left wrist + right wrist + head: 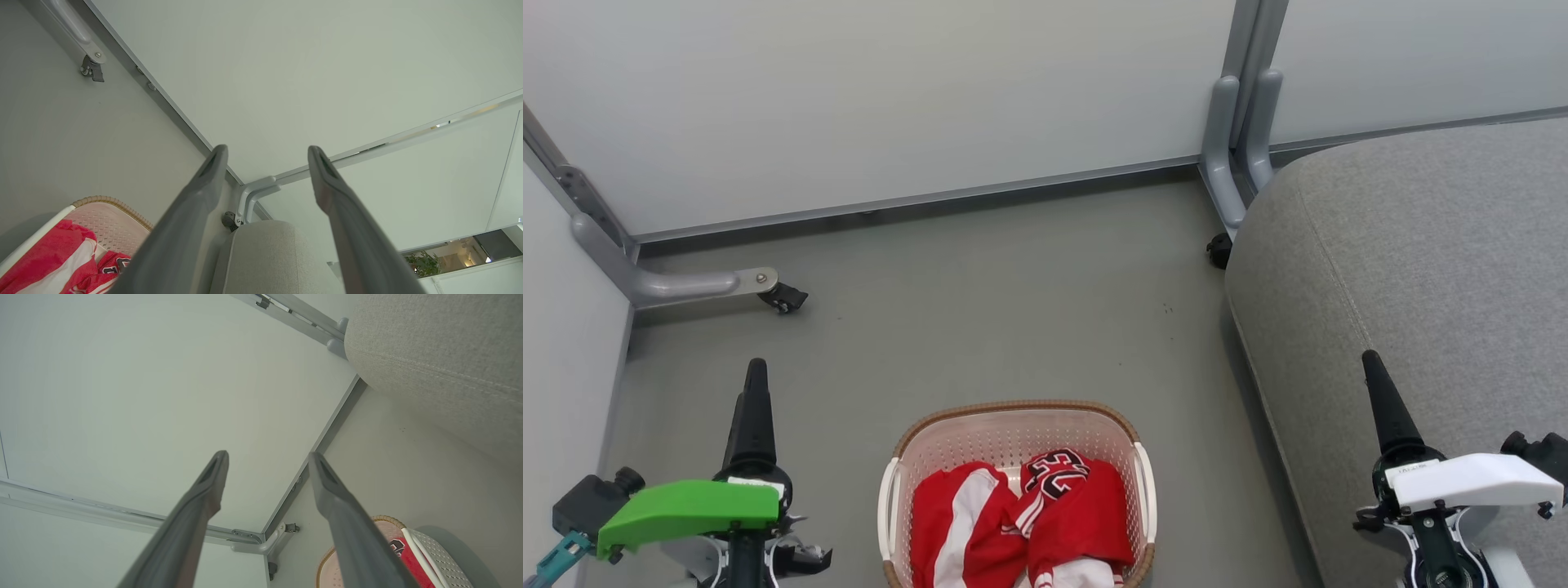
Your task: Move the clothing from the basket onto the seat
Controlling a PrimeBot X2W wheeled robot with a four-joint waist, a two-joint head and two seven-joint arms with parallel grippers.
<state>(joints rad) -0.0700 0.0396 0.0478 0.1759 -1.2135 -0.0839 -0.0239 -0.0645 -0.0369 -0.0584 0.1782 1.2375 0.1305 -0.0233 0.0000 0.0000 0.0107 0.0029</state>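
Note:
The basket (1013, 406) stands on the floor at the bottom centre of the head view, cream with a brown rim. Inside it lie two red garments: one with white stripes (968, 523) on the left, one with black-and-white lettering (1070, 498) on the right. The grey seat (1421, 261) fills the right side. My left gripper (756, 371) hangs open left of the basket, and my right gripper (1372, 363) is open over the seat's front edge. In the left wrist view the left gripper (266, 153) holds nothing, with the clothing (49, 257) at lower left. Open and bare too is the right gripper (267, 457).
Pale partition panels close off the back and left. One grey metal foot with a caster (784, 298) juts out at the left. Another foot (1225, 180) stands by the seat's far corner. Grey floor (1013, 286) lies between the basket and the panels.

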